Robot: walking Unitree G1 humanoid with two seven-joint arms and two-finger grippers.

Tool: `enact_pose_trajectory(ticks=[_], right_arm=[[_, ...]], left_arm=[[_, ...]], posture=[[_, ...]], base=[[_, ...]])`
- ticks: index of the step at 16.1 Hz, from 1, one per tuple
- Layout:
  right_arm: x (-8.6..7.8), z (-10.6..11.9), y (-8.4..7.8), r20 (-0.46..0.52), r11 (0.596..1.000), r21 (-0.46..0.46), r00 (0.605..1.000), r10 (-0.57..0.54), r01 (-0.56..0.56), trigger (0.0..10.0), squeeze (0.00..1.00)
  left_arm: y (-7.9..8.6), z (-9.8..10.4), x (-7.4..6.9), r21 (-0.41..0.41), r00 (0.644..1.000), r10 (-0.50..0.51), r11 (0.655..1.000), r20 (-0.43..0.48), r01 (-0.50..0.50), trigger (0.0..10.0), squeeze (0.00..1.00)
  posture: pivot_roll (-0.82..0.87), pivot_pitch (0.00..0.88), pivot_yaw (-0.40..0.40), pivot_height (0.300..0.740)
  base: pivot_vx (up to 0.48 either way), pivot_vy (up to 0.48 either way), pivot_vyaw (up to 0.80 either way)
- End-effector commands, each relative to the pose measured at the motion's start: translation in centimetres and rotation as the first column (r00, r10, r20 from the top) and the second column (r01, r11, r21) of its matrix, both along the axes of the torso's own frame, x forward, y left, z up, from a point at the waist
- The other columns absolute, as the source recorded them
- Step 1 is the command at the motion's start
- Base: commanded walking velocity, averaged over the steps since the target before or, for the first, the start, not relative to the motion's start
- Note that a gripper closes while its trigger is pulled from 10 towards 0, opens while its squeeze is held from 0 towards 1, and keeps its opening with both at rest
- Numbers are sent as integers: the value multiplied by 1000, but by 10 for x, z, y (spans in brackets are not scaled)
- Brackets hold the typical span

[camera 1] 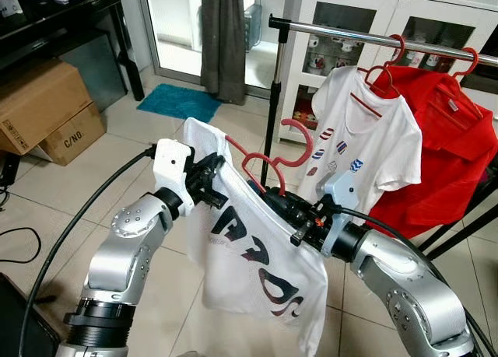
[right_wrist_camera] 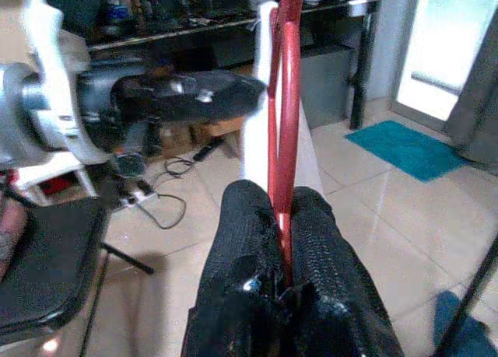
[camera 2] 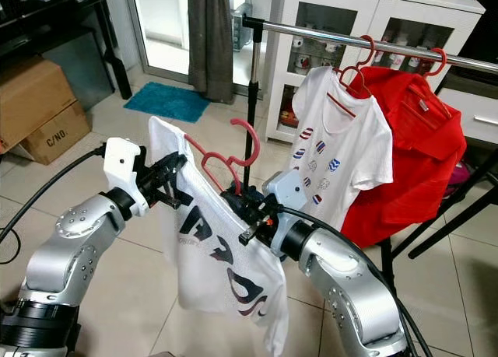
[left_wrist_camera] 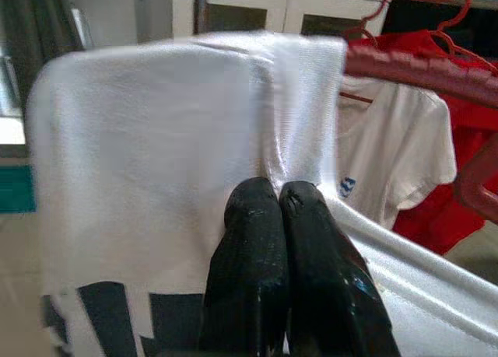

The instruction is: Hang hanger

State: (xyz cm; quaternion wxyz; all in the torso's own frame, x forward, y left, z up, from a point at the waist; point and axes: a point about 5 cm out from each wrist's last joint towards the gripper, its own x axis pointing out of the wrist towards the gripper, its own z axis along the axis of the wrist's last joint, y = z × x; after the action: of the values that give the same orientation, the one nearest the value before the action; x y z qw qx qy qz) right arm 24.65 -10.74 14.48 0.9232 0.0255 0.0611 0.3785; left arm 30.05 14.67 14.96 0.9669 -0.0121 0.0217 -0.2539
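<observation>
Bright daylight from the glass door (camera 1: 183, 30) well beyond the left gripper (camera 1: 208, 180), blown out white. Soft blur on cloth nearest the fingertips (left_wrist_camera: 268, 209); faint floor shadows.

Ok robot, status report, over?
Left claw shut on white printed T-shirt. Right claw shut on red plastic hanger. Hanger not yet on metal rail; nothing blocking.

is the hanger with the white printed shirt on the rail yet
Not yet: the red hanger is held below the rail by the right gripper; the left gripper pinches the shirt.
</observation>
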Motion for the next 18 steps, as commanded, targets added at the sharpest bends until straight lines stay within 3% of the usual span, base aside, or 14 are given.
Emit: enact_pose_trajectory(ticks=[1, 3, 4, 6, 8, 10, 12, 14, 15, 17, 18], right_arm=[[8, -1, -13, 0, 994, -45, 995, -101, 101, 0, 0], [17, -16, -34, -51, 961, -146, 968, -245, 236, 0, 0], [14, -23, -39, -48, 954, -217, 974, -223, 208, 0, 0], [5, -25, -38, -55, 967, -235, 992, -118, 102, 0, 0], [-7, -22, -33, -50, 979, -201, 998, 28, -37, 0, 0], [-20, -19, -33, -64, 974, -159, 986, 153, -162, 0, 0], [-33, -14, -35, -90, 959, -85, 961, 263, -271, 0, 0], [-36, -9, -35, -81, 954, -20, 952, 296, -298, 0, 0], [-33, -4, -33, -56, 961, 42, 960, 274, -272, 0, 0], [-22, 2, -31, -19, 977, 123, 984, 176, -172, 0, 0], [-14, 4, -30, -18, 985, 147, 995, 96, -92, 0, 0]], left_arm=[[8, 5, -1, -18, 999, 40, 999, 26, -40, 0, 0], [20, 14, -2, -31, 993, 96, 995, 69, -94, 0, 0], [27, 20, -2, -44, 987, 129, 991, 95, -125, 0, 0], [41, 31, 2, -52, 970, 200, 979, 139, -195, 0, 0], [62, 42, 8, -52, 936, 299, 954, 185, -295, 0, 0], [89, 51, 15, -58, 875, 437, 898, 209, -435, 0, 0], [121, 65, 22, -79, 794, 567, 821, 219, -565, 0, 0], [131, 67, 26, -64, 774, 594, 800, 220, -596, 0, 0], [132, 62, 29, -45, 784, 588, 805, 199, -592, 0, 0], [116, 47, 32, -18, 856, 499, 865, 136, -501, 0, 0], [88, 41, 30, -35, 928, 353, 936, 121, -351, 0, 0]], posture=[[-101, 0, -21, 740], [-98, 0, -22, 740], [-98, 0, -22, 740], [-94, 0, -21, 740], [-95, 0, -20, 740], [-98, 0, -18, 740], [-99, 0, -16, 740], [-99, 0, -13, 740], [-99, 0, -13, 740], [-100, 0, -9, 740], [-99, 0, -10, 740]], base=[[0, 0, 0], [0, 0, 0], [0, 0, 0], [0, 0, 0], [0, 0, 0], [0, 0, 0], [0, 0, 0], [0, 0, 0], [0, 0, 0], [0, 0, 0], [0, 0, 0]])
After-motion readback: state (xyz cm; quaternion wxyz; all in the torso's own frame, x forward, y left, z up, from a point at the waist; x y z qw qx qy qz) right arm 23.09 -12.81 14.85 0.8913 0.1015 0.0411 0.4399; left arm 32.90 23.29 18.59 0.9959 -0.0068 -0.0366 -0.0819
